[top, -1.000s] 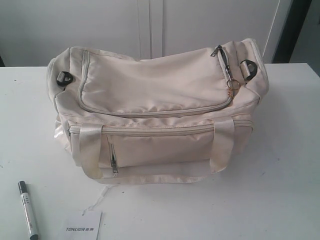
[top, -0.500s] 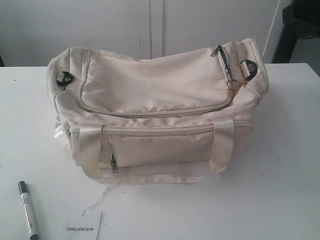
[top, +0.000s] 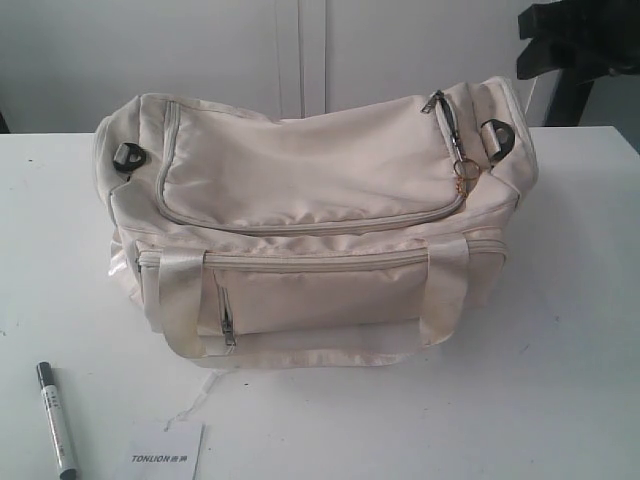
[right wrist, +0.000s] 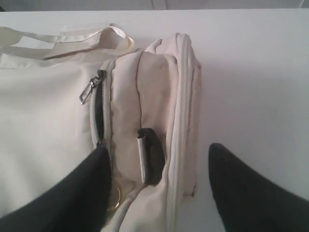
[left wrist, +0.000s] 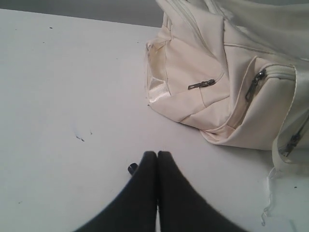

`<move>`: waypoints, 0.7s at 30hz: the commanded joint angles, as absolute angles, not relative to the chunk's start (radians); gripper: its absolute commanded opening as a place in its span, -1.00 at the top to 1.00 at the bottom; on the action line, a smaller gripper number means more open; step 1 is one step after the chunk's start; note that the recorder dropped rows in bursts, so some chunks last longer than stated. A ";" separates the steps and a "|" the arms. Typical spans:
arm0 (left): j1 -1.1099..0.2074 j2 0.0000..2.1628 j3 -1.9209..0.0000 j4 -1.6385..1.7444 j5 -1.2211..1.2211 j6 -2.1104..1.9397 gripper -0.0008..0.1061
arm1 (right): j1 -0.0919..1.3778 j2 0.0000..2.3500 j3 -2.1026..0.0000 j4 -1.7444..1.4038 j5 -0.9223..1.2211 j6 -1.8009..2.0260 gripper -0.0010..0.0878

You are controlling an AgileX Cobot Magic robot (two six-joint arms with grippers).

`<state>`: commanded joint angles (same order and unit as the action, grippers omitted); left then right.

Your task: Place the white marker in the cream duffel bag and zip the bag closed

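The cream duffel bag (top: 310, 210) lies in the middle of the white table, its curved top zipper (top: 300, 226) drawn along the flap. The gold chain pull (top: 464, 168) hangs by the right end. The white marker (top: 56, 420) lies on the table at the front left, dark cap pointing away. My left gripper (left wrist: 157, 154) is shut on nothing above the table; a dark cap end (left wrist: 132, 168) peeps out beside one finger. My right gripper (right wrist: 159, 147) hangs open over the bag's right end, straddling the black end ring (right wrist: 149, 157).
A white "TONLION" card (top: 165, 455) lies at the front edge, right of the marker. The right arm (top: 575, 40) shows dark at the top right. A front pocket zip (top: 229, 322) and shiny straps (top: 180, 300) face forward. Cabinet doors stand behind the table.
The dark right arm has come into the exterior view at the top right and moved left towards the bag's end. The bag, marker and card have not moved.
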<state>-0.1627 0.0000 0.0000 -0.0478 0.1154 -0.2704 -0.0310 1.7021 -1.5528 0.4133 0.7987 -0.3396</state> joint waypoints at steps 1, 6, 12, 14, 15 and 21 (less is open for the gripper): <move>-0.163 0.000 0.000 -0.048 0.115 -0.275 0.99 | -0.031 1.720 -1.568 0.413 0.799 -0.340 -0.33; -0.163 0.000 0.000 -0.048 0.113 -0.375 0.99 | -0.031 1.841 -1.660 0.415 0.799 -0.340 -0.28; -0.163 0.000 0.000 -0.048 0.113 -0.379 0.99 | -0.031 1.935 -1.726 0.436 0.787 -0.340 -0.27; -0.163 0.000 0.000 -0.048 0.113 -0.392 0.99 | -0.031 1.959 -1.738 0.456 0.777 -0.340 -0.27; -0.163 0.000 0.000 -0.048 0.113 -0.392 0.99 | -0.031 1.970 -1.746 0.461 0.777 -0.340 -0.23; -0.163 0.000 0.000 -0.048 0.113 -0.392 0.99 | -0.031 2.005 -1.746 0.512 0.790 -0.362 0.67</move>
<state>-0.1627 0.0000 0.0000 -0.0478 0.1134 -0.3917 -0.0310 2.0048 -1.7460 0.5117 0.7904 -0.3615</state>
